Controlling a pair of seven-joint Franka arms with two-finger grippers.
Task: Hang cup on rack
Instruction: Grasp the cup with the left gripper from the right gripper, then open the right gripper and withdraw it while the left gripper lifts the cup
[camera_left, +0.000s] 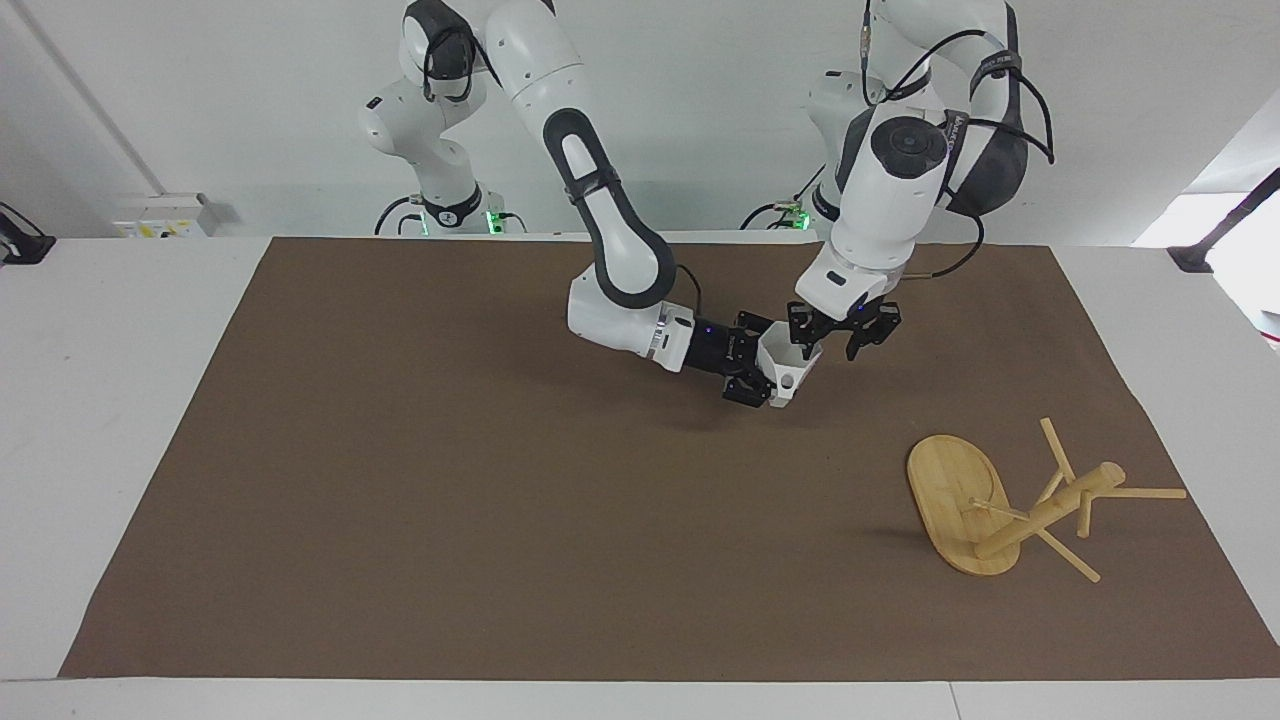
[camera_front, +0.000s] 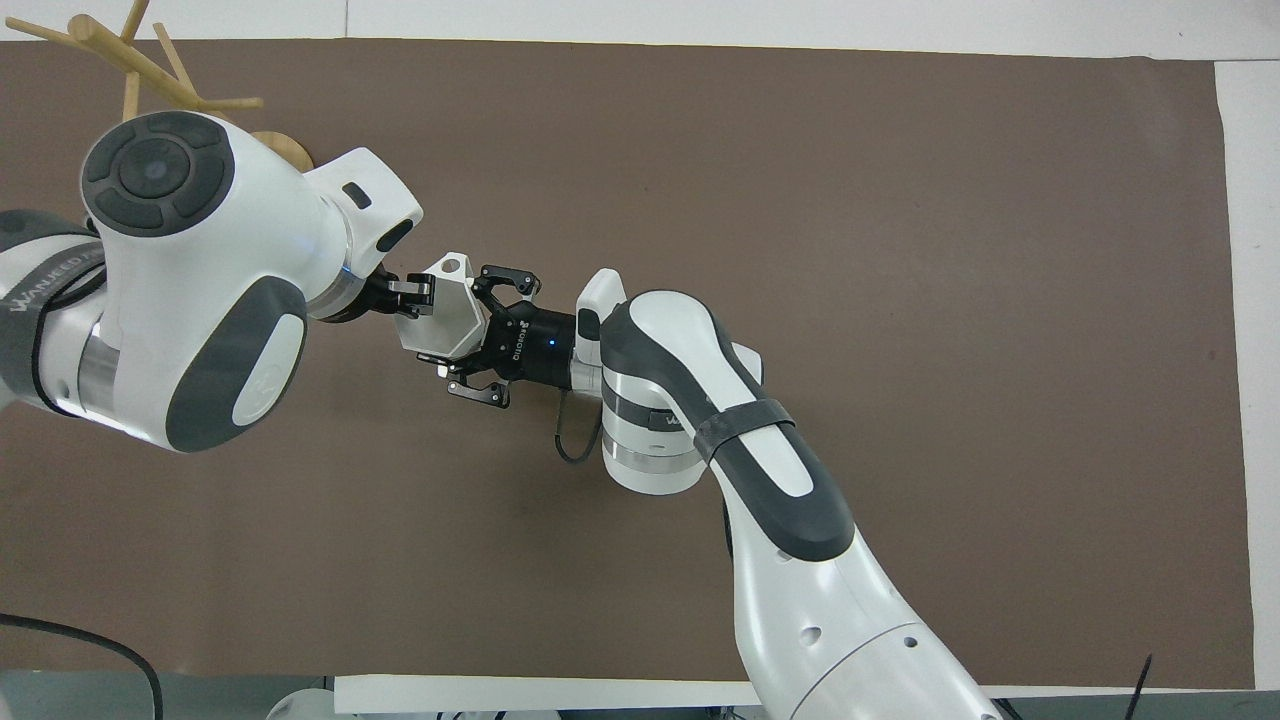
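The right gripper (camera_left: 752, 373) holds the cup (camera_left: 786, 364) up in the air over the middle of the brown mat (camera_left: 420, 480). Its fingers pinch the cup around the bottom end. The cup lies on its side, with its open mouth pointing toward the left arm's end of the table.

The left gripper (camera_left: 829, 337) is right at that open mouth. Its fingers are spread, and one finger (camera_front: 412, 294) seems to reach over the rim into the cup. It has not closed on the rim yet. I think the cup is about to pass from one arm to the other.

The cup is small and white, with flat sides and a six-sided rim. Its handle (camera_left: 789, 380) points down at the mat in the facing view.

The rack (camera_left: 1010, 505) is farther from the robots than the cup, toward the left arm's end of the table. It is light wood and lies tipped over, its post slanting and its pegs sticking out. The left arm is the closer one to it.
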